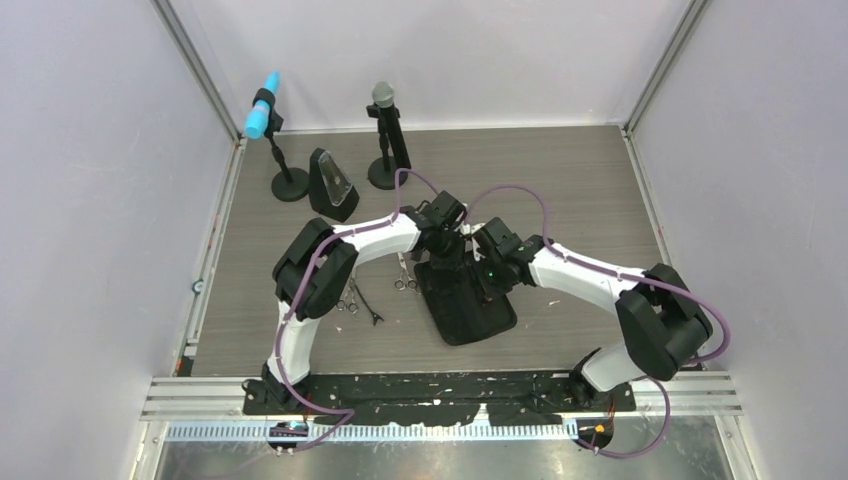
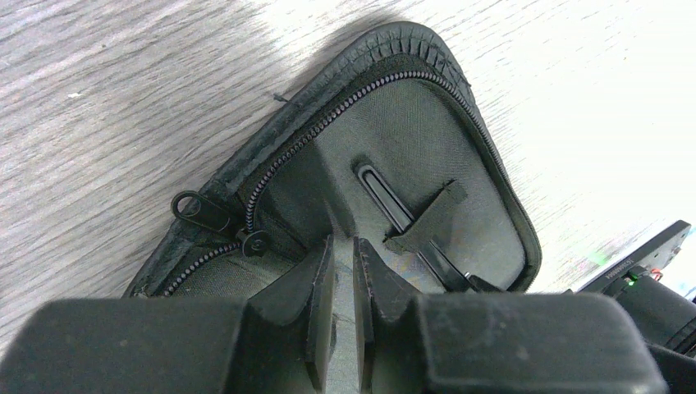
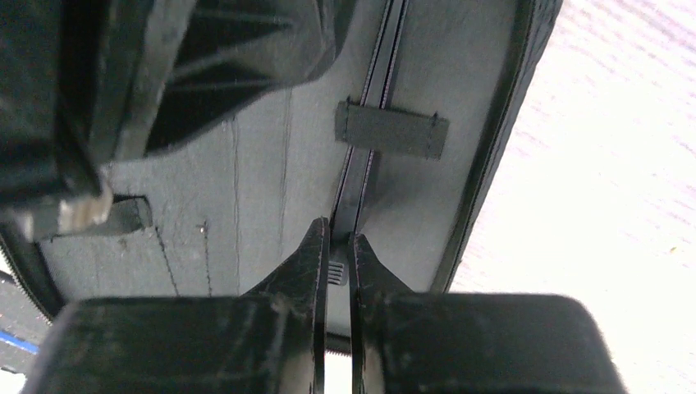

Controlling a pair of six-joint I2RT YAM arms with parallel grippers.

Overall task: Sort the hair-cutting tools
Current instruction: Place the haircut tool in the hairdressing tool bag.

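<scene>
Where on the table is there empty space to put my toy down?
The biggest bare patch is the far right corner of the table, behind the right arm and right of the grey microphone. It is crowded in the middle, where the open pouch, the scissors and the left arm bunch together.

Robot lab cell: pale walls point(image 1: 100, 180), metal frame rails point(image 1: 196, 62), wood-grain counter point(image 1: 590, 190), blue microphone point(image 1: 262, 106), grey microphone point(image 1: 383, 95) on stands.
</scene>
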